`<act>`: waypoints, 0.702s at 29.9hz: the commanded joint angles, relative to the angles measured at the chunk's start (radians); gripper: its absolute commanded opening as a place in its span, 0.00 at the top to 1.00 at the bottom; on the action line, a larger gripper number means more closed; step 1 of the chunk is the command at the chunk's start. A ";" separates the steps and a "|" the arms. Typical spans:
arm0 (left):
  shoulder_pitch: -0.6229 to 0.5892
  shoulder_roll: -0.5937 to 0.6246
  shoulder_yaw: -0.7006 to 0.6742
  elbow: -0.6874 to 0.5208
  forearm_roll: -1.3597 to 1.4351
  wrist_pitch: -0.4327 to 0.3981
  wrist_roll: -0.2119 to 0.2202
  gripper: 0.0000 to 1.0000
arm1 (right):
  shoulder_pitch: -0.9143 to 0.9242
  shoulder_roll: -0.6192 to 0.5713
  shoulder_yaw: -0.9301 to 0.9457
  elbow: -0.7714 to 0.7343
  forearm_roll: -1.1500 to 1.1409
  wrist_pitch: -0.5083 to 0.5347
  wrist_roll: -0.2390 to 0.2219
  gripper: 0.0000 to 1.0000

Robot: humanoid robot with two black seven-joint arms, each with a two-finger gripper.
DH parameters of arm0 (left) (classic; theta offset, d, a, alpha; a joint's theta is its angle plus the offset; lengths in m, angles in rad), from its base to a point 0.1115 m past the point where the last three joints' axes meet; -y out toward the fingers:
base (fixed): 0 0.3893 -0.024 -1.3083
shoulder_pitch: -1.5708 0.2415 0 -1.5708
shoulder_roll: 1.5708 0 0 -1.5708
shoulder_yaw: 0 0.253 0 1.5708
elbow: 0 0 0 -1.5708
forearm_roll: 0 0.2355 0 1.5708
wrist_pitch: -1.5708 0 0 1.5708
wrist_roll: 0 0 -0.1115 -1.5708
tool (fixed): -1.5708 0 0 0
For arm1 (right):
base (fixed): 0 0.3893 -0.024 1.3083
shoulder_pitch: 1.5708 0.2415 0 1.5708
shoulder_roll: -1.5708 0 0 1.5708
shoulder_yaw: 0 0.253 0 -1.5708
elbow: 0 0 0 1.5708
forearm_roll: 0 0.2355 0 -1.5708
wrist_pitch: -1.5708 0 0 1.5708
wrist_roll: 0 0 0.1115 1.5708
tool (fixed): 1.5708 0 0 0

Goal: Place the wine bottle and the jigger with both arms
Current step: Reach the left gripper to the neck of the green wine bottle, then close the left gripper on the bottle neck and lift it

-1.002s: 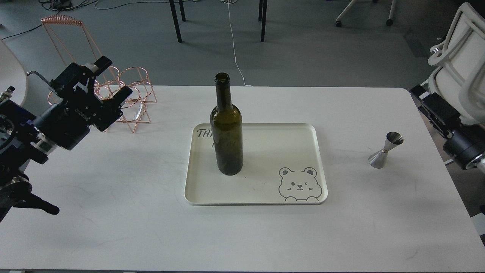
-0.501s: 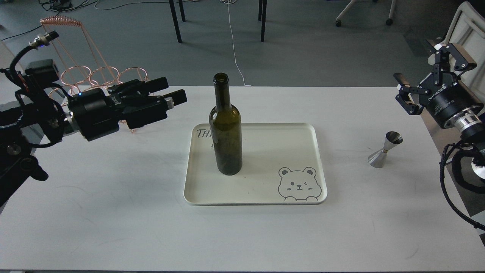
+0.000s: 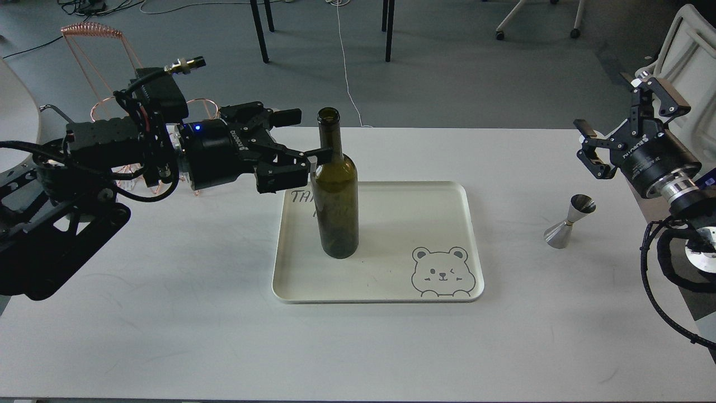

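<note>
The wine bottle [image 3: 334,196], dark olive-green and unlabelled, stands upright on the left part of a cream tray [image 3: 447,193]. My left gripper [image 3: 306,134] is open and level, just left of the bottle's neck. Its near fingertip [image 3: 321,152] overlaps the bottle's shoulder; I cannot tell whether it touches. The jigger [image 3: 569,221], a small steel double cone, stands on the white table right of the tray, narrow cone up. My right gripper [image 3: 611,103] is open and empty, in the air above and right of the jigger.
A copper wire rack [image 3: 100,61] stands at the table's back left, behind my left arm. A white chair [image 3: 685,33] is beyond the table's right edge. The tray has a bear drawing [image 3: 442,271] at its front right corner.
My left gripper has swung right, from well left of the tray up to the bottle's neck, and its fingers have stayed open. My right gripper has moved a little and turned well round and stays open.
</note>
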 commanded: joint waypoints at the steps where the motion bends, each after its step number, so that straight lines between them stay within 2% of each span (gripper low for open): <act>1: -0.004 -0.017 0.007 0.009 -0.008 -0.001 0.000 0.02 | -0.001 -0.002 -0.001 -0.002 -0.002 -0.001 0.000 0.06; 13: -0.057 -0.070 0.043 0.075 -0.005 0.021 0.000 0.05 | -0.001 0.001 -0.004 -0.004 -0.004 -0.001 0.000 0.06; 21: -0.071 -0.078 0.089 0.084 -0.010 0.031 0.000 0.33 | -0.001 0.001 -0.004 -0.005 -0.004 -0.001 0.000 0.06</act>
